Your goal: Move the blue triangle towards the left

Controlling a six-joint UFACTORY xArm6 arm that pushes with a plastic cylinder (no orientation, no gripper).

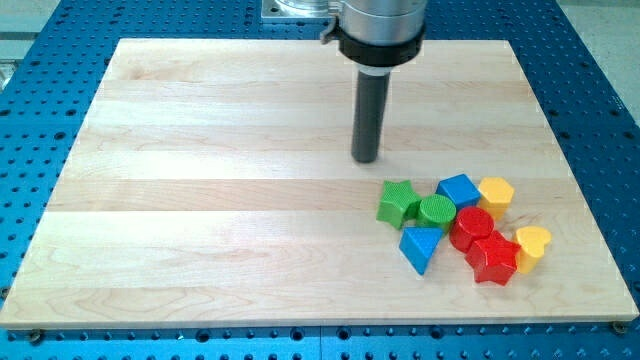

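Observation:
The blue triangle (pixel 420 248) lies on the wooden board (pixel 200 200) at the lower right, at the bottom left corner of a cluster of blocks. It touches the green cylinder (pixel 436 212) just above it. My tip (pixel 366 158) stands on the board above and to the left of the cluster, apart from every block. The green star (pixel 398 203) is the nearest block, a little below and right of the tip.
The cluster also holds a blue cube (pixel 459 190), a yellow hexagon (pixel 495 193), a red cylinder (pixel 471 228), a red star-like block (pixel 492 259) and a yellow heart (pixel 532 246). A blue perforated table (pixel 30 150) surrounds the board.

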